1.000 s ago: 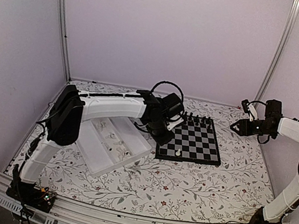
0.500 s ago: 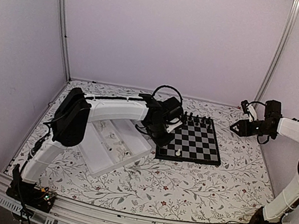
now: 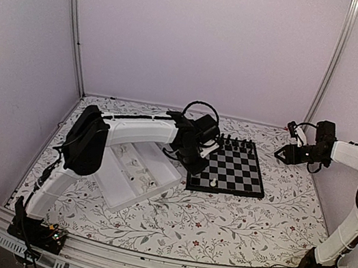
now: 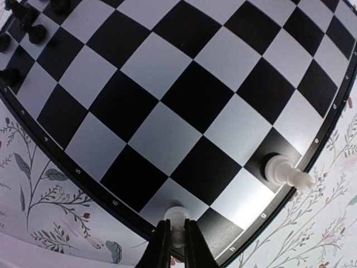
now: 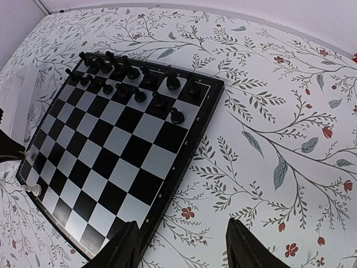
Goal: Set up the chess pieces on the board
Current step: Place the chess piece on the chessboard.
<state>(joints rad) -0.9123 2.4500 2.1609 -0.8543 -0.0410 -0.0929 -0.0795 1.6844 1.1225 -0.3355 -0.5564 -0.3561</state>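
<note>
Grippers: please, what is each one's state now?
Left gripper: closed on a white chess piece.
Right gripper: open, holding nothing.

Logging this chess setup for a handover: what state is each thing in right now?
left hand: shut on held piece, over board's edge
right hand: open, empty, off the board
standing piece: upright, on the near row
black pieces: lined up on far rows
tray: holds small pieces
</note>
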